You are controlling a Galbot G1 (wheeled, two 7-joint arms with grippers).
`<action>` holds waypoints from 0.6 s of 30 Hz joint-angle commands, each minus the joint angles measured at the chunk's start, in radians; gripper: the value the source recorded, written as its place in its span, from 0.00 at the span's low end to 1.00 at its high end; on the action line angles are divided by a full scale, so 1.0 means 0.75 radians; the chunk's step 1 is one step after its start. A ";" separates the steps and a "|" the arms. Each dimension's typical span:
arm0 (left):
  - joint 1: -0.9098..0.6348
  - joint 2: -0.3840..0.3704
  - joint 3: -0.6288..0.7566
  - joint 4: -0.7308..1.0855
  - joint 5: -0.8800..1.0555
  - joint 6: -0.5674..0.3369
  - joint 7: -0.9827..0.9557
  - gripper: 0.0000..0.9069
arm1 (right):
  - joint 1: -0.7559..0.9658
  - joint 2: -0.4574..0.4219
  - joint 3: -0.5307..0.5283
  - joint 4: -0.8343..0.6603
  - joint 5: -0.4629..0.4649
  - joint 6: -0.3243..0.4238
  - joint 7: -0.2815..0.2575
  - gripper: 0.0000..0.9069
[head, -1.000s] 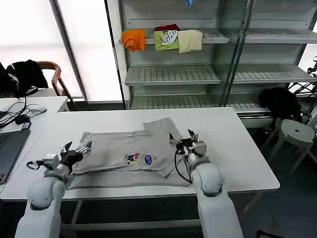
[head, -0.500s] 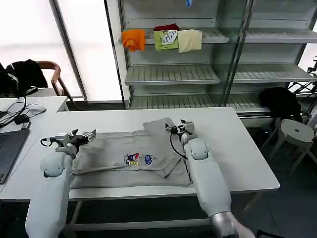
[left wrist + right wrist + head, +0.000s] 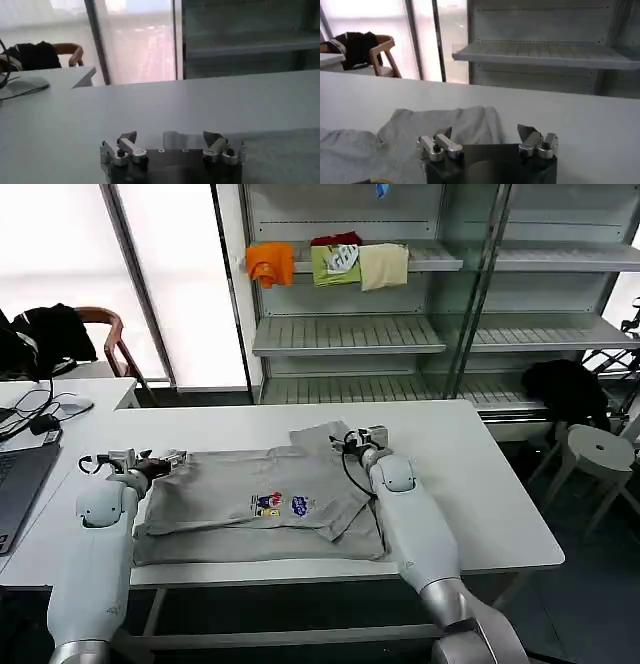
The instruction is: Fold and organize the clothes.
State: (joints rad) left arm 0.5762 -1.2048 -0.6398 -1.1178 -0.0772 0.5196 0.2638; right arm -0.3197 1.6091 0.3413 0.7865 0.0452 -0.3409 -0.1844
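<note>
A light grey shirt lies spread on the white table, and a small multicoloured print faces up near its middle. My left gripper is open at the shirt's far left corner, low over the table. In the left wrist view the left gripper has a strip of grey cloth beside its open fingers. My right gripper is open at the far right sleeve. In the right wrist view the right gripper sits just short of that rumpled sleeve, with nothing held.
Orange, green and cream cloths hang on the shelf behind the table. A laptop and cables lie on the side desk at left. A chair with a black garment stands behind it, and a stool at right.
Both arms have reached forward to the shirt's far edge. The left gripper now lies at the far left corner, the right at the far right sleeve.
</note>
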 commanded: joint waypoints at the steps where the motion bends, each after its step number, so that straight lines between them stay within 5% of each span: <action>1: -0.029 0.001 0.004 0.054 0.015 0.017 0.011 1.00 | 0.039 0.065 -0.005 -0.089 0.020 0.018 0.007 0.49; 3: -0.028 -0.002 0.002 0.056 0.014 0.016 0.011 0.94 | 0.031 0.065 -0.006 -0.081 0.005 0.010 0.008 0.23; 5: -0.026 -0.011 -0.002 0.061 0.011 0.016 0.013 0.69 | 0.017 0.065 -0.009 -0.064 -0.011 0.002 0.004 0.00; 6: -0.024 -0.013 -0.002 0.062 0.011 0.015 0.013 0.64 | 0.010 0.065 -0.011 -0.054 -0.017 -0.001 0.002 0.00; 7: -0.023 -0.016 -0.003 0.064 0.011 0.015 0.013 0.32 | 0.002 0.065 -0.017 -0.043 -0.018 -0.007 0.000 0.00; 9: -0.022 -0.018 -0.005 0.067 0.011 0.015 0.015 0.12 | -0.005 0.065 -0.026 -0.033 -0.024 -0.013 0.000 0.00; 11: -0.020 -0.015 -0.005 0.070 0.002 0.013 0.026 0.02 | -0.015 0.065 -0.036 -0.015 -0.026 -0.017 -0.012 0.00; 18: -0.022 0.007 0.003 0.089 -0.024 0.006 0.057 0.01 | -0.034 0.065 -0.043 0.022 -0.021 -0.014 -0.034 0.00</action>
State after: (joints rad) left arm 0.5644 -1.2033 -0.6390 -1.0656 -0.0917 0.5195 0.2990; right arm -0.3476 1.6091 0.3190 0.8055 0.0338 -0.3456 -0.2110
